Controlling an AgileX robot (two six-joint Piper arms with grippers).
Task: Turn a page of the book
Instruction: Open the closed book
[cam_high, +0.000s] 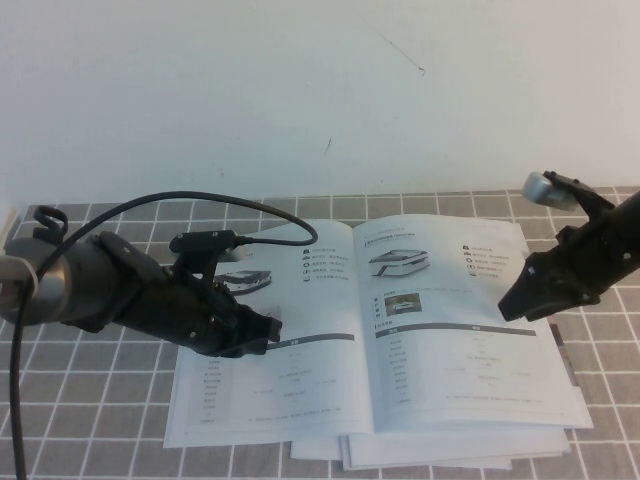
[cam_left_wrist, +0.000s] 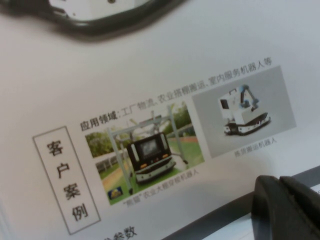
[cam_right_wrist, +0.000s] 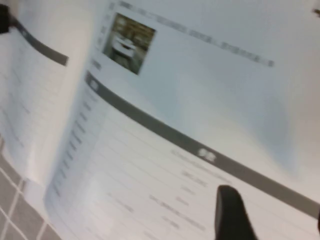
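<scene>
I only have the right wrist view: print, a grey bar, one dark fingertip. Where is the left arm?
Observer: The left tool is over the left-hand page of the open book.
Operator: And this arm, which part of the book is it at?
Observer: The right tool, open, is at the outer edge of the right-hand page.
Operator: Anything under the book?
Observer: Loose white sheets stick out beneath its near edge.

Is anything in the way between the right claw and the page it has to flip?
Nothing I can see. The right gripper hangs open by the outer edge of the right-hand page, which lies bare. The left gripper sits over the book's left half.
</scene>
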